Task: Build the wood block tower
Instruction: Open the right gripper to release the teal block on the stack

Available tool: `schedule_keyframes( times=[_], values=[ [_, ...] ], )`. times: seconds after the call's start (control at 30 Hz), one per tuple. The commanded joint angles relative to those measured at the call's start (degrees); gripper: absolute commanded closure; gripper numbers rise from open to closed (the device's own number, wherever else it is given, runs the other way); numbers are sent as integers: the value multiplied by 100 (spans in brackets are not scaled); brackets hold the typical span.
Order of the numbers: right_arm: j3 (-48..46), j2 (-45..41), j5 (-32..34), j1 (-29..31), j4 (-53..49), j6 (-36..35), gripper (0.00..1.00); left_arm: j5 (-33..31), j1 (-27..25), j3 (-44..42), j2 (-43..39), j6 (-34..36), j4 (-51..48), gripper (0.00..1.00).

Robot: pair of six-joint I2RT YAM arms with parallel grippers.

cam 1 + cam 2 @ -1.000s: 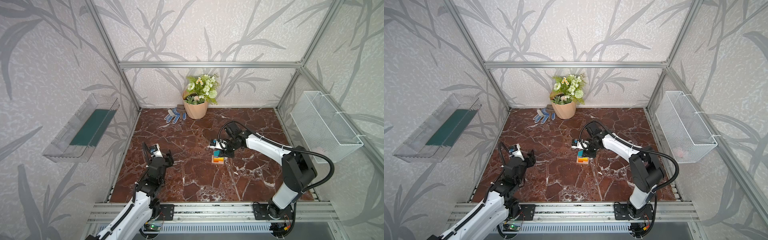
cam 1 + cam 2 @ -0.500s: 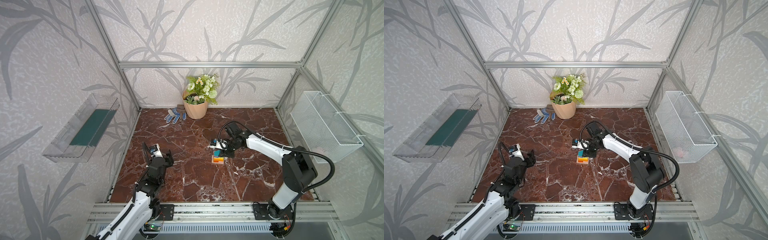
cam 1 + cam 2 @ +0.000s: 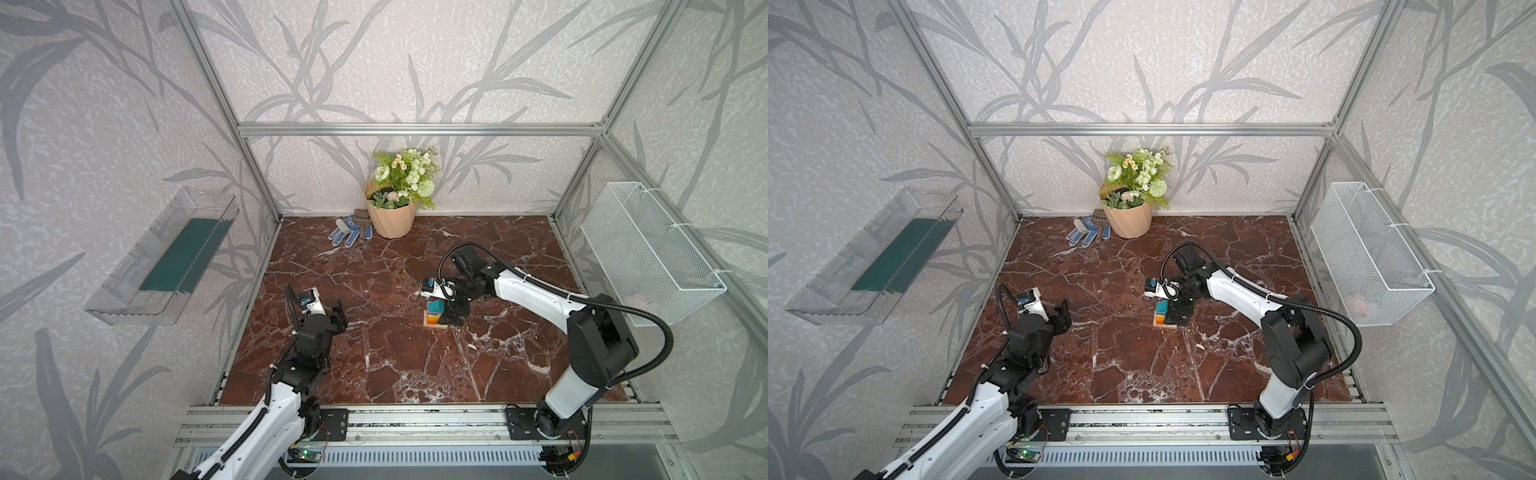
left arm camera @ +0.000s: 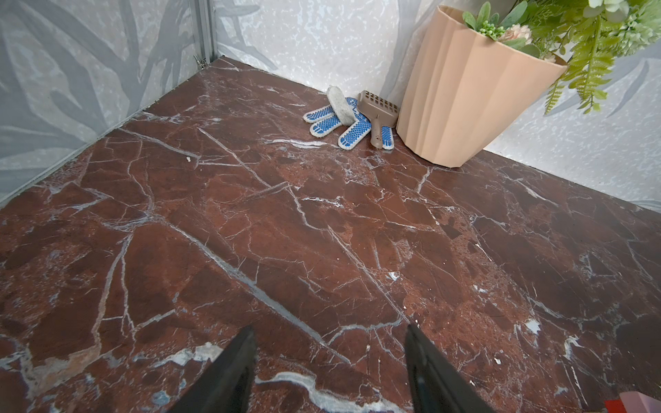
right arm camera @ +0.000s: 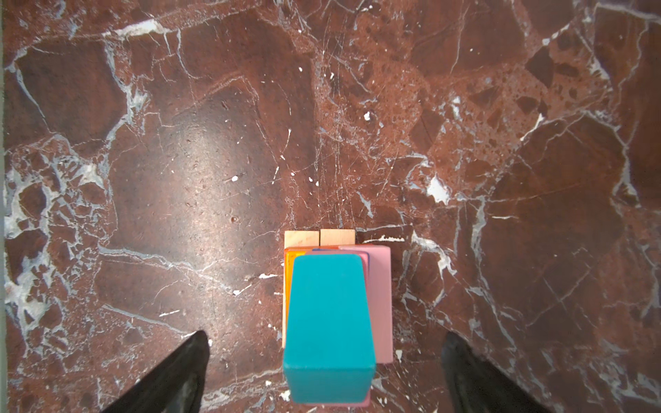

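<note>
The right hand stands wide open astride the teal block topping the tower, seemingly touching nothing. The left hand hangs partly open, empty, over the counter.

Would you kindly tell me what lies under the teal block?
Beneath the teal block show a pink block, an orange edge and two tan block ends at the bottom. The teal block covers the middle, so whatever lies there is hidden.

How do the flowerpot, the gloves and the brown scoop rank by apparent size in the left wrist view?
1. flowerpot
2. gloves
3. scoop
They lie close together, so nearness hardly matters.
</note>
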Motion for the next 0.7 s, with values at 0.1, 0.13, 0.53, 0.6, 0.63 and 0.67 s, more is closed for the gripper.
schedule_keyframes(
  times=[0.1,0.13,0.53,0.6,0.63,0.67],
  values=[
    [-121,-249,-18,-36,148,78,1,-25,-6,-41,-48,-24,51,34],
    [-132,-240,41,-43,183,105,1,-22,0,-40,-44,-20,51,34],
    [-1,-58,124,-114,214,216,1,-22,-5,-41,-44,-14,52,34],
    [20,-41,130,-124,207,221,1,-22,1,-43,-43,-17,50,34],
    [24,-37,145,-119,219,229,1,-22,-2,-40,-43,-26,54,34],
    [26,-23,142,-122,225,231,1,-25,2,-41,-44,-20,50,34]
  ],
)
